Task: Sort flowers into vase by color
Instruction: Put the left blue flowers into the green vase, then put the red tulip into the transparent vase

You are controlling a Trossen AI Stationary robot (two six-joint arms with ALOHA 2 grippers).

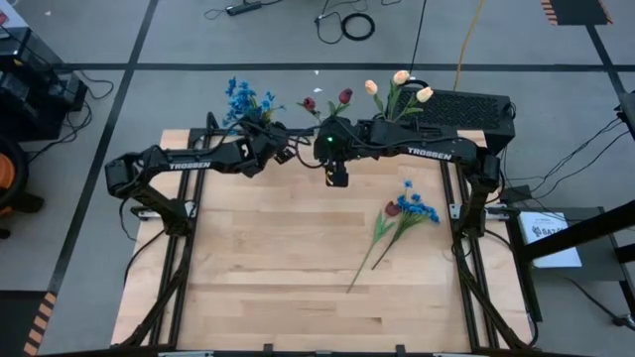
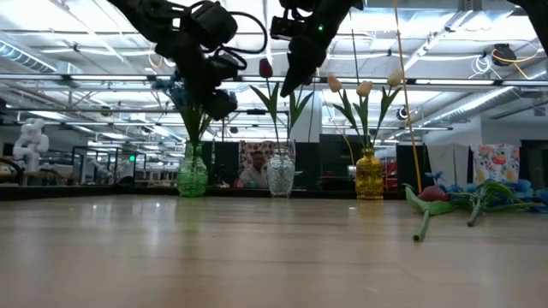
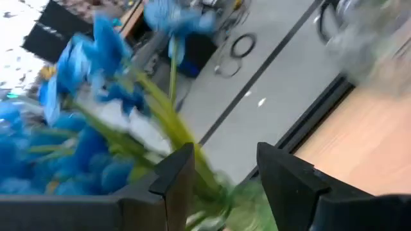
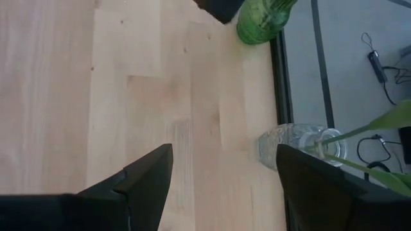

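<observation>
The blue flowers [image 1: 239,97] stand in the green vase [image 2: 193,174] at the upper left of the high view, at the table's far edge. In the left wrist view their blossoms [image 3: 77,83] fill the left half of the frame, and a green stem [image 3: 168,122] runs down between that arm's two dark fingers [image 3: 173,179]. The left gripper [image 1: 270,134] sits just beside this bunch, part open; whether it grips the stem cannot be told.

Dark red tulips [image 1: 329,100] rise from the clear vase [image 2: 280,174] at top centre, and cream-yellow tulips [image 1: 399,85] from the yellow vase [image 2: 369,174] to the right of them.

Right of centre on the wooden table [image 1: 278,258] lie a red tulip [image 1: 393,209] and a blue sprig [image 1: 419,206], stems slanting toward the lower left.

The right gripper [image 1: 337,175] hangs near the clear vase, fingers wide apart and holding nothing.
</observation>
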